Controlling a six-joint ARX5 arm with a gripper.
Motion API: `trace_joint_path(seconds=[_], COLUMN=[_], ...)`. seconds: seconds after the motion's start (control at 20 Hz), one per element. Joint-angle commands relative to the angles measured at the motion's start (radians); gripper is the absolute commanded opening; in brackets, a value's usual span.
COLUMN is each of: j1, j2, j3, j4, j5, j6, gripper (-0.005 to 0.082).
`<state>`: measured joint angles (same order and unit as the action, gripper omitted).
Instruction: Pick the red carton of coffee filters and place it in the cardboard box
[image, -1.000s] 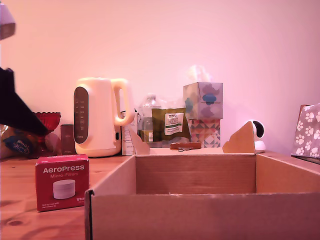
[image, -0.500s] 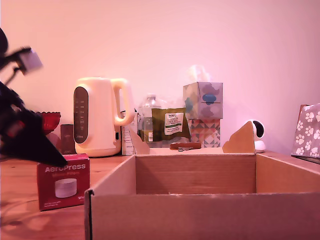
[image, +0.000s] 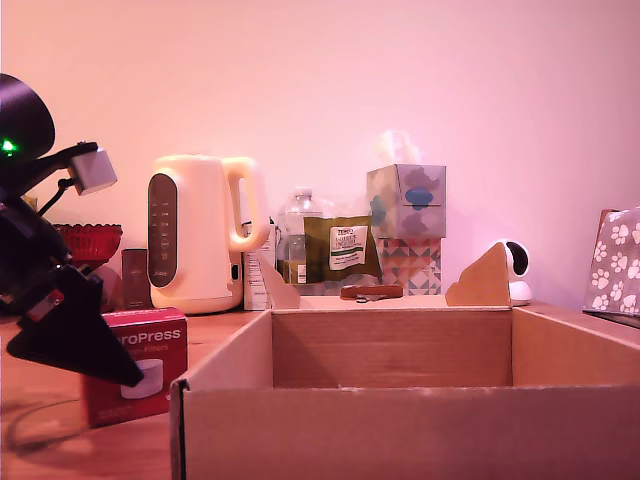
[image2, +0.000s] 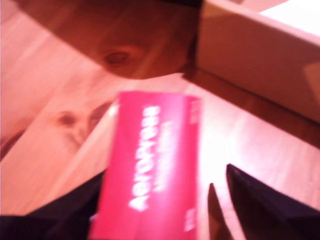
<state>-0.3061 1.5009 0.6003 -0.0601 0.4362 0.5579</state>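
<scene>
The red carton of coffee filters (image: 158, 348) stands on the wooden table at the exterior view's left, just beside the cardboard box (image: 400, 425) that fills the foreground. My black gripper (image: 100, 360) hangs low in front of the carton and covers its left part. In the wrist view the carton (image2: 155, 170) lies between my two dark fingers (image2: 265, 205), and a gap shows beside the one finger. The gripper (image2: 165, 172) is open. A wall of the cardboard box (image2: 260, 50) shows close by.
Behind the carton stand a cream kettle (image: 200, 230), a red glass bowl (image: 90, 240) and a small dark box. Further back are a bottle, a green packet, stacked tissue boxes (image: 405, 200) and a white camera (image: 515, 270). A paw-print box (image: 615, 260) sits at the right edge.
My arm has swung in from the exterior view's left and come down. The gripper now sits lower and in front of the carton, straddling it. The carton has moved slightly toward the cardboard box.
</scene>
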Motion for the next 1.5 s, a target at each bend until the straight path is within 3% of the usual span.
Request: trace_joint_path(seconds=[0.0, 0.2, 0.4, 0.55, 0.6, 0.65, 0.75, 0.8, 0.85, 0.95, 1.05, 1.25, 1.45], j1=[-0.005, -0.005, -0.005, -0.007, -0.014, -0.021, -0.035, -0.046, -0.065, -0.126, -0.211, -0.377, -0.486], j2=[-0.009, -0.110, -0.260, -0.370, -0.398, -0.419, -0.428, -0.425, -0.411, -0.381, -0.339, -0.220, -0.095], j3=[0.035, 0.116, 0.128, 0.128, 0.128, 0.128, 0.128, 0.128, 0.128, 0.128, 0.128, 0.128, 0.137], j4=[-0.054, -0.225, -0.339, -0.407, -0.412, -0.410, -0.374, -0.352, -0.320, -0.250, -0.151, 0.059, 0.166], j5=[0.000, -0.015, -0.071, -0.076, -0.062, -0.012, 0.132, 0.177, 0.204, 0.207, 0.191, 0.077, -0.012], j6=[-0.021, -0.055, -0.057, -0.057, -0.058, -0.069, -0.108, -0.174, -0.198, -0.233, -0.248, -0.314, -0.327], gripper=[0.0250, 0.0250, 0.0251, 0.0251, 0.0251, 0.0251, 0.0251, 0.0251, 0.0251, 0.0251, 0.0251, 0.0251, 0.0251])
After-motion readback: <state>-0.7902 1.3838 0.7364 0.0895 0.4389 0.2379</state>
